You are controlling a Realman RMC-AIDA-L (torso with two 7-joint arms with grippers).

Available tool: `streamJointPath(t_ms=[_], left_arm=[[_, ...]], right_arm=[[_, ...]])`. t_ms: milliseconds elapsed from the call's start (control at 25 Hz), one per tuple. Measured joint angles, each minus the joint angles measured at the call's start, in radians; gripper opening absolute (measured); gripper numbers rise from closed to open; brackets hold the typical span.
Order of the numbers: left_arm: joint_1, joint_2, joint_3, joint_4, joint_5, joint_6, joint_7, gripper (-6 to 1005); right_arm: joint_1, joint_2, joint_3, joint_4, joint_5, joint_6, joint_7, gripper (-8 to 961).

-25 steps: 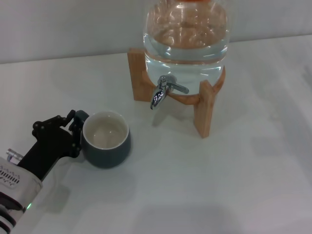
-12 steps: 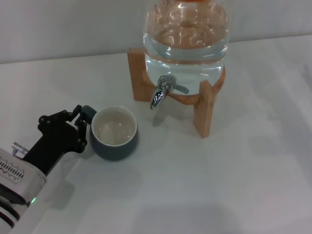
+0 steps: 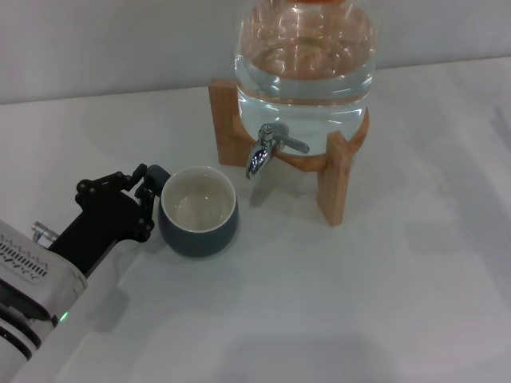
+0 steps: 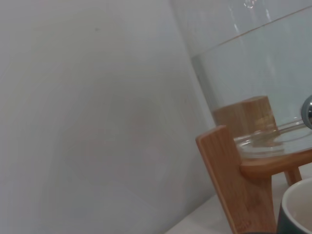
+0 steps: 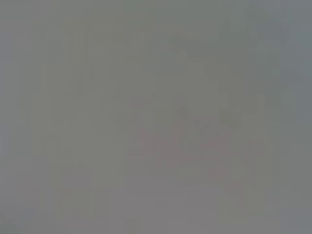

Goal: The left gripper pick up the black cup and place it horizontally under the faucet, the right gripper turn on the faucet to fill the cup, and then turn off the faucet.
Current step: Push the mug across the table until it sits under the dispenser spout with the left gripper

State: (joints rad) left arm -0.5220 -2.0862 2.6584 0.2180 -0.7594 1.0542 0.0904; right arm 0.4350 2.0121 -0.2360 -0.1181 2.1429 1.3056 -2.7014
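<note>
So far the left gripper [image 3: 148,191], a black two-finger claw, clasps the handle of the rounded charcoal black cup [image 3: 198,223], upright, short of the chrome faucet [image 3: 267,149]; filling remains; the right gripper is out of view

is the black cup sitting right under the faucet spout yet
No, in the head view the black cup, held at its handle by the left gripper, is upright on the table, left of the faucet spout.
</note>
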Motion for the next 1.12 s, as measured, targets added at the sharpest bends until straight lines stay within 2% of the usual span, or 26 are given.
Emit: streamJointPath(t_ms=[1120], left_arm=[[-0.084,-0.001,0.0,0.0,0.085,-0.094,-0.08,85]], right_arm=[[0.013,0.002,-0.008,0.004,-0.007,0.002,0.0,854]])
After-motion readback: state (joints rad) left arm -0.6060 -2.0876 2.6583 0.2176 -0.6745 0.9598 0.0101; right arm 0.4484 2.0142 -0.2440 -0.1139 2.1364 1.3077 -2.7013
